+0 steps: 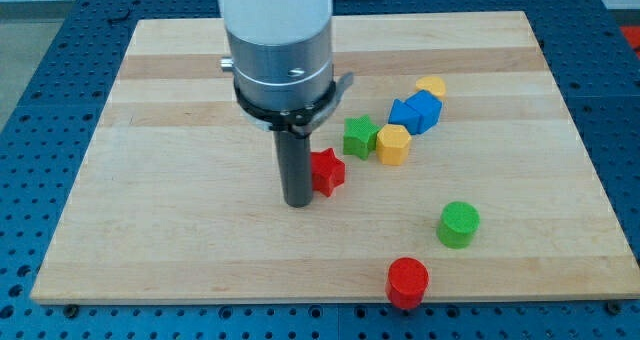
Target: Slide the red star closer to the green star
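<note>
Wooden surface [200, 250] seen from above | my tip [298, 203] rests just left of the red star [327, 171], touching or nearly so | green star [360, 136] sits just up-right of the red star | yellow hexagon block [393, 144] beside green star | no pincer visible, only a rod.
</note>
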`<move>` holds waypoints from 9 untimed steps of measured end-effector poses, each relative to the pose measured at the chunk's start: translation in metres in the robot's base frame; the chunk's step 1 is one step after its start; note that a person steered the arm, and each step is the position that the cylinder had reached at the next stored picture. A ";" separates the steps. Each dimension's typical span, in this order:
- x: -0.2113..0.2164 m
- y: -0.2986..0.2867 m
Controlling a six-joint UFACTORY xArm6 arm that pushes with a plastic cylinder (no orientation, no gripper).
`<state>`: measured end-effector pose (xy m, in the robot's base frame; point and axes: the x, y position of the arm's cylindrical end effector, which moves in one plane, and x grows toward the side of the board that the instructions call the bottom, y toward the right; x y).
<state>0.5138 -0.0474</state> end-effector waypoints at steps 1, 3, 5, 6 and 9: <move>0.006 -0.003; 0.028 0.048; -0.006 0.041; -0.011 0.011; -0.044 -0.019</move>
<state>0.4697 -0.0668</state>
